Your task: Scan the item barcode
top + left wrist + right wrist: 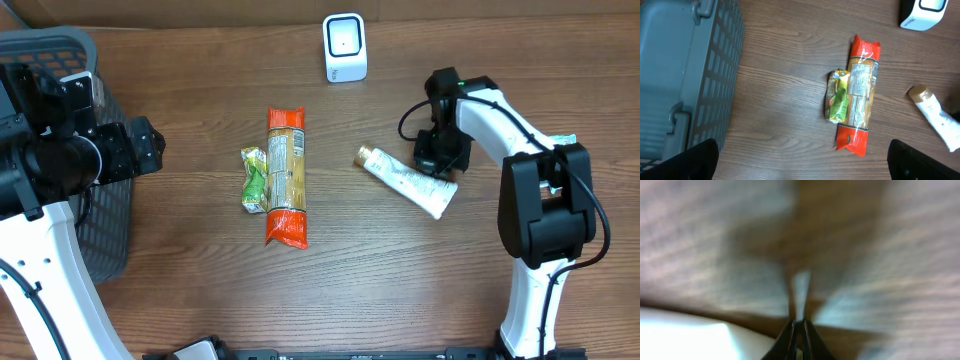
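Note:
A white tube [410, 183] with a gold cap lies on the wooden table, right of centre. My right gripper [443, 170] stands over its wide tail end. In the blurred right wrist view its fingers [790, 335] are pressed almost together, a thin pale sliver shows between them, and the tube [685, 337] spreads white at the lower left. The right gripper [800, 325] is shut on the tube's thin edge. The white barcode scanner [345, 47] stands at the back centre. My left gripper [145, 148] hovers open at the left, beside the basket, holding nothing.
An orange noodle pack [286, 176] and a green packet [254, 180] lie side by side mid-table, both seen in the left wrist view [860, 95] [837, 97]. A grey plastic basket [60, 50] fills the far left. The tube [935, 112] and scanner [922, 12] sit at that view's right.

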You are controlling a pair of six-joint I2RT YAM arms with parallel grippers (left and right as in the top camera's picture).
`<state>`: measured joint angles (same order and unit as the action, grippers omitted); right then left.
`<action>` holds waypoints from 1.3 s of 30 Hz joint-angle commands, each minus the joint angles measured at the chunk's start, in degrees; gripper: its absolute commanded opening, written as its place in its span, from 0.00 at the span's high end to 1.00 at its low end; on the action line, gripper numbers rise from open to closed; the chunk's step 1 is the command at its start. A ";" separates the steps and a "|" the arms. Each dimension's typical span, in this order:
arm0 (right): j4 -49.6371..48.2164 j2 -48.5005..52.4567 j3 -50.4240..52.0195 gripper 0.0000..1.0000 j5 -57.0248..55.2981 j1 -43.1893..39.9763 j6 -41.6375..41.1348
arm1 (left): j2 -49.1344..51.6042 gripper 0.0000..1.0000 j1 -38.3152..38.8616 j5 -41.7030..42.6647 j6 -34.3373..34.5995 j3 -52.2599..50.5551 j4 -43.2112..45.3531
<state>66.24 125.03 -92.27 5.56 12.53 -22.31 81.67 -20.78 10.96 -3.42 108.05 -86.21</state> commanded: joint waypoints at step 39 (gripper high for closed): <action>2.19 -29.99 4.39 0.85 19.54 -0.20 18.10 | 0.46 0.00 -0.20 0.50 -1.09 0.37 -0.13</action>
<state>70.08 93.60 -92.12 22.20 12.40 -7.18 81.67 -20.78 10.96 -3.42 108.05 -86.21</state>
